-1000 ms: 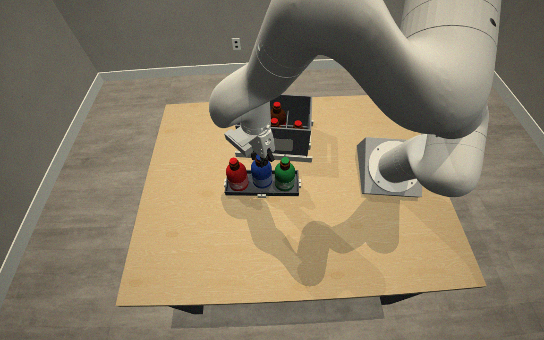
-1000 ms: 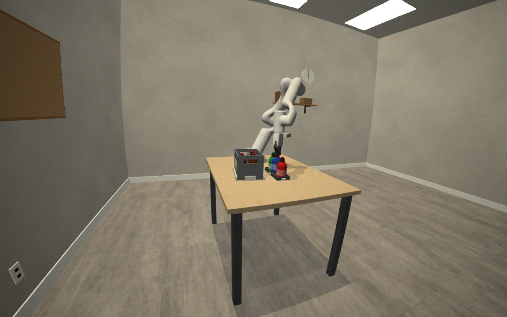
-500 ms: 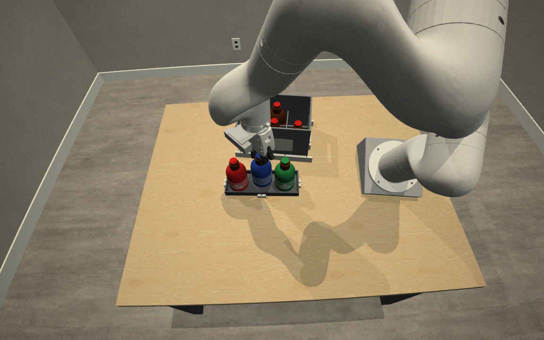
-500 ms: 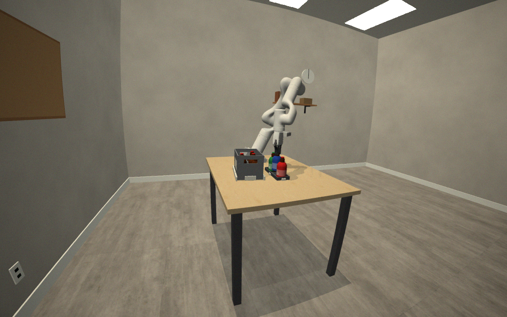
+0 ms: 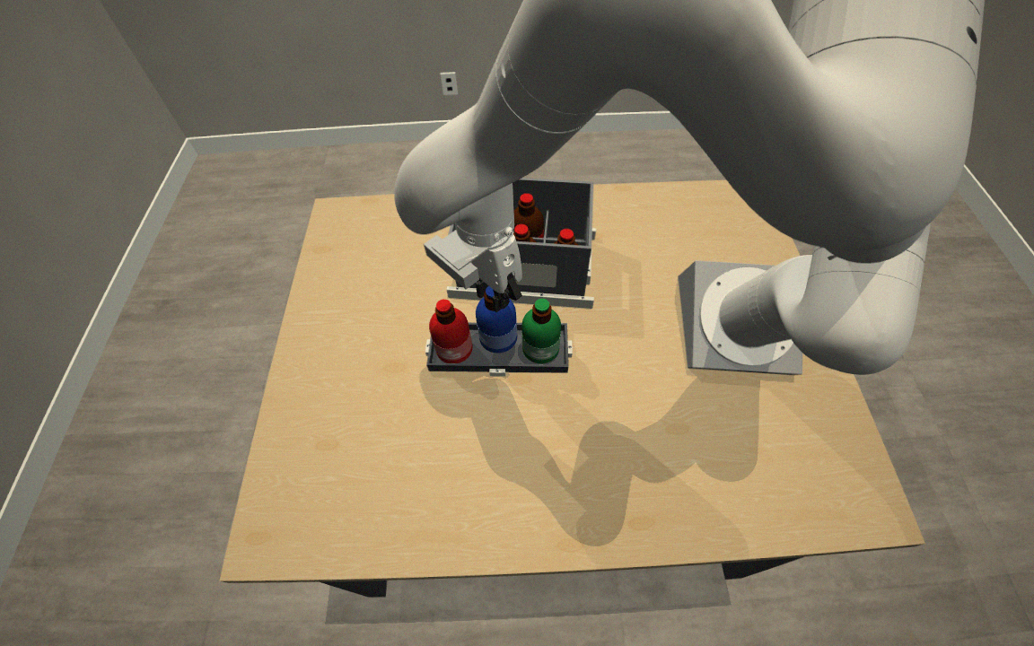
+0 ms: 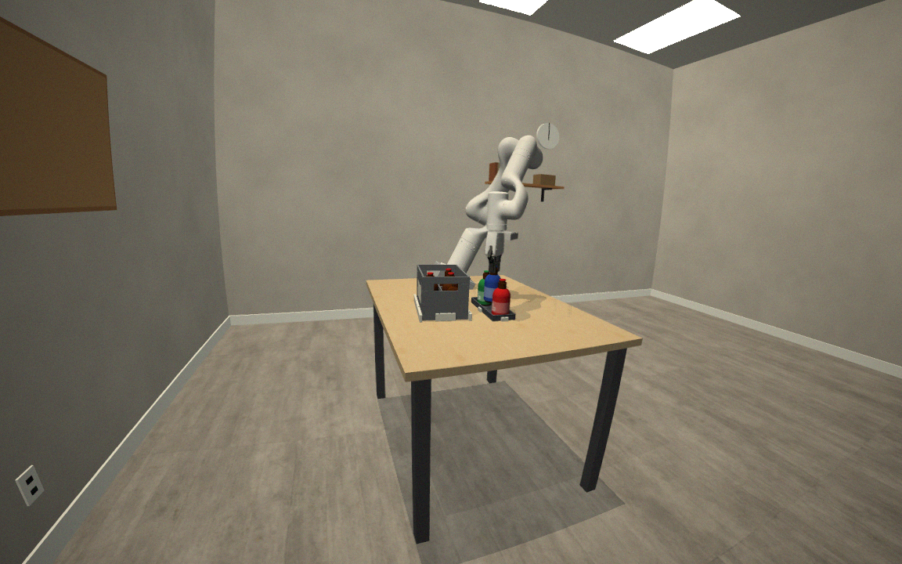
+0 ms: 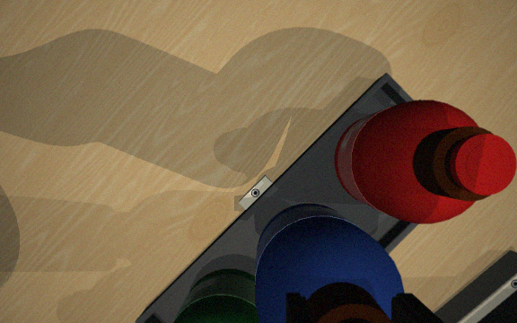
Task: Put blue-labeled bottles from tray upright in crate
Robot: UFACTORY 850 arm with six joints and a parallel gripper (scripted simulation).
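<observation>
My gripper point(image 5: 496, 299) point(image 6: 493, 269) point(image 7: 348, 309) is shut on the neck of the blue bottle point(image 5: 495, 325) point(image 6: 491, 288) point(image 7: 321, 251). The bottle is upright, its base slightly above the tray point(image 5: 521, 368) point(image 7: 312, 170). The red bottle point(image 5: 448, 336) point(image 6: 501, 301) point(image 7: 389, 166) and the green bottle point(image 5: 540, 327) point(image 6: 482, 291) point(image 7: 223, 311) stand on the tray either side of it. The dark grey crate point(image 5: 573, 273) point(image 6: 444, 301) is behind the tray. It holds brown bottles with red caps; three show. Its back right slot looks empty; its left part is hidden by the arm in the top view.
A pale bracket strip point(image 5: 521, 299) lies along the crate's front, between crate and tray. Small pale brackets point(image 5: 497, 371) point(image 7: 255, 193) sit against the tray's sides. The crate's walls rise well above the tray. The arm's base point(image 5: 697, 321) stands at the right.
</observation>
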